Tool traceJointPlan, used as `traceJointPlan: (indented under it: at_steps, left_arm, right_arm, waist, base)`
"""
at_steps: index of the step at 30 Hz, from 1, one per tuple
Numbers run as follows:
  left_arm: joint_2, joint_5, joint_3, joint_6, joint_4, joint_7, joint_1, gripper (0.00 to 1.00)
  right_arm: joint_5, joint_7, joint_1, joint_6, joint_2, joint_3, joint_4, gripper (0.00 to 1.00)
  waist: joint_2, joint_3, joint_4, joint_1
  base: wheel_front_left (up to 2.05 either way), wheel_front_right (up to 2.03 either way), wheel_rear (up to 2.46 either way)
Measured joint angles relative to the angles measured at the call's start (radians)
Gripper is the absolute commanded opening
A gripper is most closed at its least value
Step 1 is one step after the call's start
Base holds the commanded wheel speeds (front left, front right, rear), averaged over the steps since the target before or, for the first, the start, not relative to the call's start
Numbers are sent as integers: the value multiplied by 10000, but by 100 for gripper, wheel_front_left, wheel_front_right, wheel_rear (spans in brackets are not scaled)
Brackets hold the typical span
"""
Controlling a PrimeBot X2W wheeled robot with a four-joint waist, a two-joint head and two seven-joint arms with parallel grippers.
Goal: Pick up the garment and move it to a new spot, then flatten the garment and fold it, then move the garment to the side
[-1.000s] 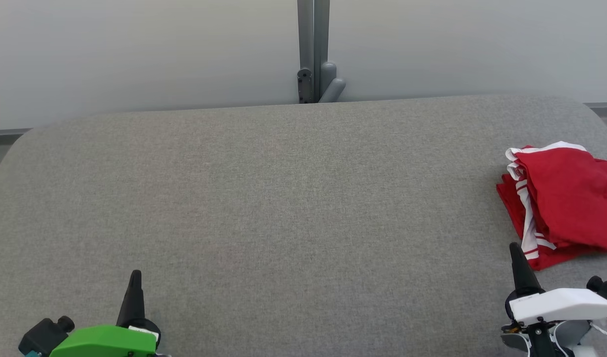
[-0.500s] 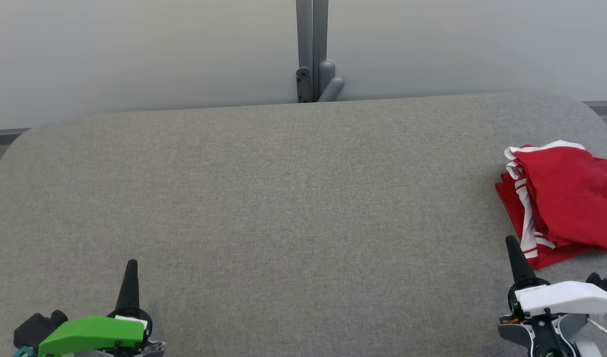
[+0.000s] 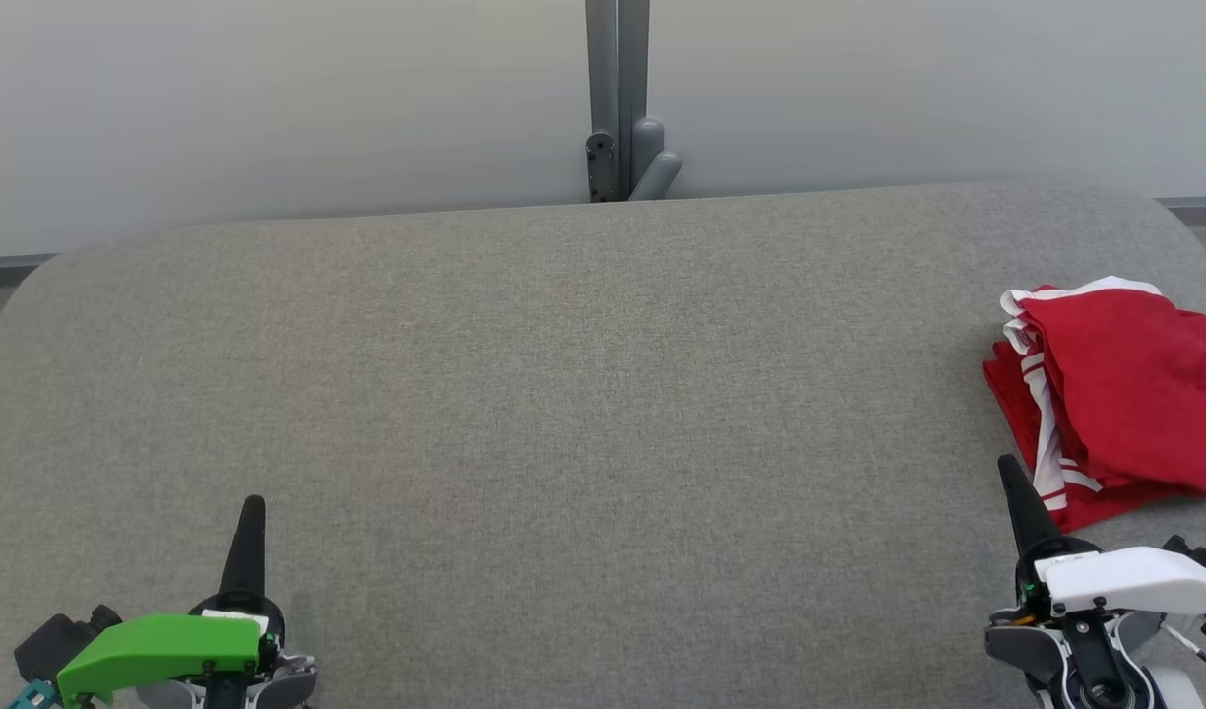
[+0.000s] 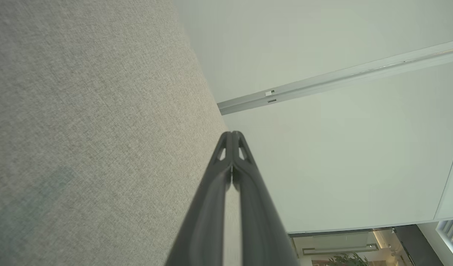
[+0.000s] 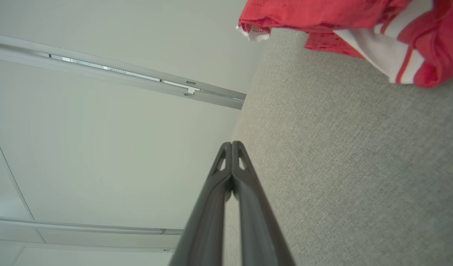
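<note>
A: Where is the folded red cloth garment with white stripes point(image 3: 1129, 394) logged?
B: At 3 o'clock on the grey fabric-covered table point(image 3: 563, 394).
A: State of the green-capped, dark-fingered left gripper point(image 3: 252, 507)?
B: Fingers are pressed together, nothing is held; it is noted at 7 o'clock.
A: And the white-capped right gripper point(image 3: 1008, 468)?
B: Likewise clenched and empty, at 5 o'clock, just beside the garment's near edge, apart from it.

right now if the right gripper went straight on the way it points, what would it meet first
Likely nothing close: the right gripper points just past the edge of the red garment, over bare grey table toward the far wall. Depth is unclear, so it could brush the garment.
</note>
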Motion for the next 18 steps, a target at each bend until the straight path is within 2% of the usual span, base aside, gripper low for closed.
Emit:
traceJointPlan:
  at_steps: [18]
  left_arm:
    - [0, -1532, 190, -77, -29, 391, -308, 0]
  right_arm:
    - [1693, 370, -238, 0, -17, 21, 15, 0]
  waist:
    - [0, 31, -51, 0]
  base:
    - [0, 0, 0]
